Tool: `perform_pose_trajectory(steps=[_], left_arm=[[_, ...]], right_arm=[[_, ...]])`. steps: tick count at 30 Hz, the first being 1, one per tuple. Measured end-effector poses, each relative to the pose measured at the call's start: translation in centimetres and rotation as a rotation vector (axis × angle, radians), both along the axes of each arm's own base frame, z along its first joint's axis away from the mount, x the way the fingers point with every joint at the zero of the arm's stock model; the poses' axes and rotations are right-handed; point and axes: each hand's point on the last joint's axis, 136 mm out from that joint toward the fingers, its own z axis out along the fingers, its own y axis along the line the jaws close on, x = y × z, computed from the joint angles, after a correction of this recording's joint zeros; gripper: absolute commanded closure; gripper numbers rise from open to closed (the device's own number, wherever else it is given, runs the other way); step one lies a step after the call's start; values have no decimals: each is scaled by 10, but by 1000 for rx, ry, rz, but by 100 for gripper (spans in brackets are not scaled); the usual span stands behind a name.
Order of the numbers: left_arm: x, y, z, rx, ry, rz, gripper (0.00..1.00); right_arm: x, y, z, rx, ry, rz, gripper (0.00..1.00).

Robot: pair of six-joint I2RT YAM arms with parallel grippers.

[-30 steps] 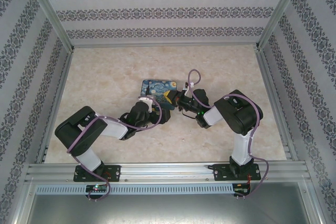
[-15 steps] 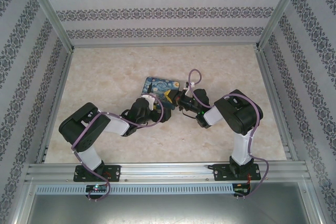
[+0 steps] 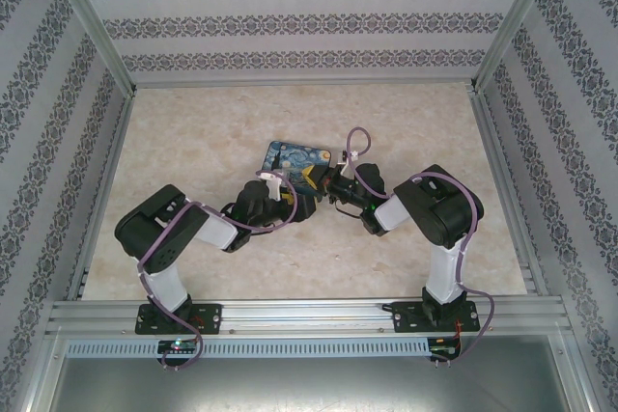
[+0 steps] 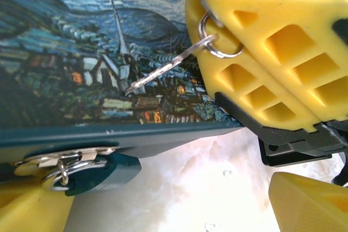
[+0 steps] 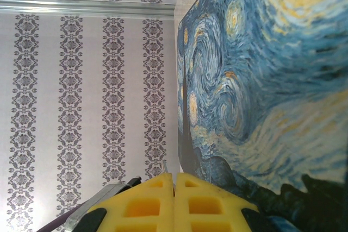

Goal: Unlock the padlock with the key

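Observation:
The tiny blue padlock [image 4: 103, 171] hangs by its silvery shackle [image 4: 64, 168] from the hasp on the near side of the painted tin box [image 4: 70, 63]. It lies beside the left-hand finger [image 4: 27, 210] of my left gripper [image 4: 174, 205], which is open, its fingers far apart. The silvery key [image 4: 163, 71] sticks out on its ring [image 4: 218, 42] over the box lid. My right gripper [image 5: 175, 180] is shut on the key, a thin metal edge [image 5: 165, 168] peeking out between its yellow pads. From above, the left gripper [image 3: 288, 198] and the right gripper [image 3: 311, 178] meet at the box's near edge [image 3: 294, 156].
The tin box rests in the middle of the marbled table [image 3: 193, 142]. Patterned walls [image 3: 290, 26] enclose the far side and both flanks. A metal rail [image 3: 309, 315] runs along the near edge by the arm bases.
The left arm has shifted only slightly at the box's near edge. The box turned slightly. The right arm has held still with the key.

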Motion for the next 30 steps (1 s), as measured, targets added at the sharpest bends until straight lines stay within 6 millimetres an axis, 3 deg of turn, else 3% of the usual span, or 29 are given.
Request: perform_pose_trajectory(steps=[13, 30], left_arm=[[2, 7, 4, -159, 4, 89, 19], [1, 10, 0, -210, 55, 134, 32]], right_arm=[[0, 0, 0, 0, 0, 0, 100], [0, 0, 0, 4, -6, 0, 100]])
